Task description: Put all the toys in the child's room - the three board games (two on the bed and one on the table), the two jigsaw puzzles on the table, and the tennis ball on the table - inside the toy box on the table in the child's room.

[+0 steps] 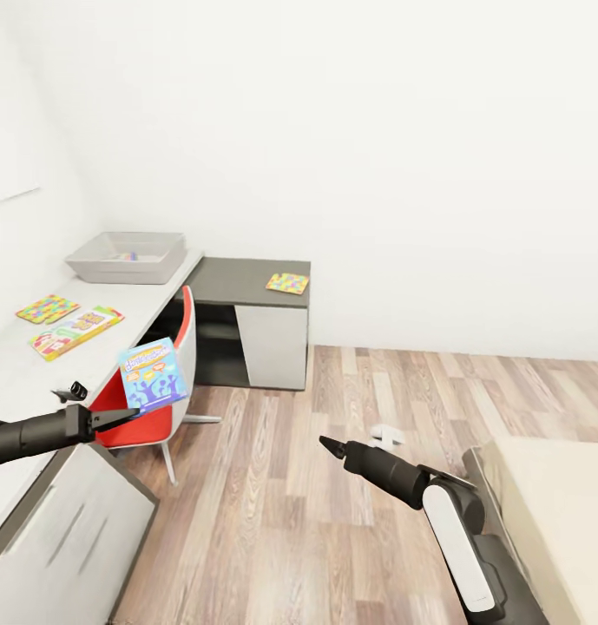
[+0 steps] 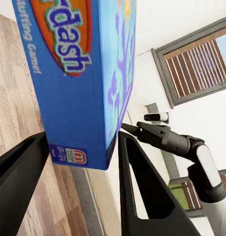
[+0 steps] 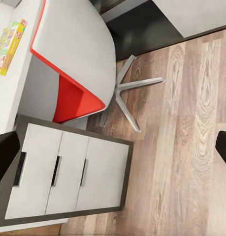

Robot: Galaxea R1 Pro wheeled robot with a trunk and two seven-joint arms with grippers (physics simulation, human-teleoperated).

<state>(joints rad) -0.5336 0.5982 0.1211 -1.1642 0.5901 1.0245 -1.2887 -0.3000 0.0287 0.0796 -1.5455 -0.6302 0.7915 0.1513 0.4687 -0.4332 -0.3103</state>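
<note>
My left gripper [image 1: 132, 415] is shut on the lower edge of a blue board game [image 1: 152, 374], held upright above the red chair; its fingers [image 2: 142, 187] clamp the box [image 2: 78, 73]. The grey toy box [image 1: 90, 260] stands at the far end of the table [image 1: 21, 373], with something colourful inside. On the table lie a long board game [image 1: 75, 332] and a jigsaw puzzle [image 1: 47, 308]. A second jigsaw puzzle [image 1: 287, 283] lies on the dark side section. My right gripper [image 1: 331, 446] hangs open over the floor [image 3: 113, 150]. The tennis ball is out of view.
A red and white swivel chair [image 1: 164, 395] sits tucked at the desk, just below the held box. White drawers [image 1: 64, 529] stand under the near end of the table. The cream bed [image 1: 559, 512] is at the lower right. Wood floor [image 1: 377, 391] lies between.
</note>
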